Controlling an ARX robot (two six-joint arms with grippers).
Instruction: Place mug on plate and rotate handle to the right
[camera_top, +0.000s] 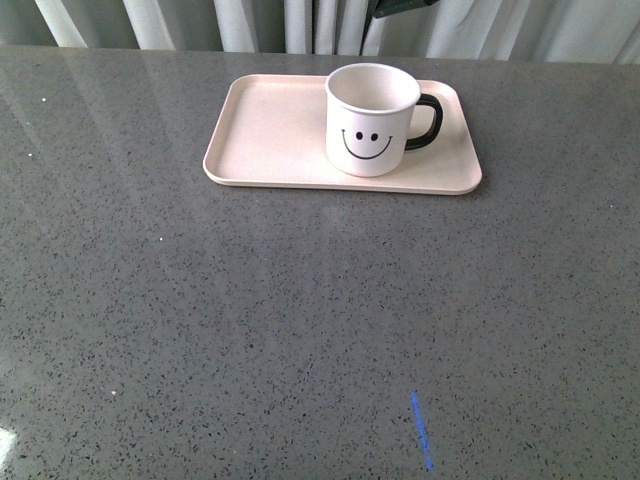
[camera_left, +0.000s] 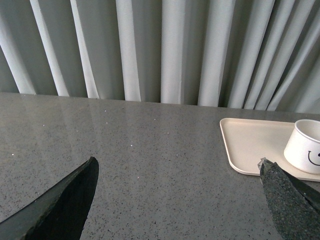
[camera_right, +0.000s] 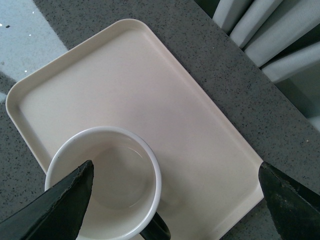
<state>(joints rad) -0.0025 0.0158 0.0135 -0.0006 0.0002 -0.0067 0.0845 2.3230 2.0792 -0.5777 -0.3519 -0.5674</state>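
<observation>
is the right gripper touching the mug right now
Apart. In the right wrist view the right gripper hangs open above the mug, its fingers spread wider than the rim, holding nothing.

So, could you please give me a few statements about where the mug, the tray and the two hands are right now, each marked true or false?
1. The cream-white mug with a black smiley face stands upright on the flat pale pink rectangular tray. True.
2. The mug's glossy black C-shaped handle points to the left in the front view. False: it points right.
3. The mug sits towards the tray's right end. True.
4. The right hand is closed around the mug's rim. False: its fingers are spread wide above the mug, not touching it.
5. The left hand is open and holds nothing. True.
6. The mug is full of dark coffee. False: it looks empty.
</observation>
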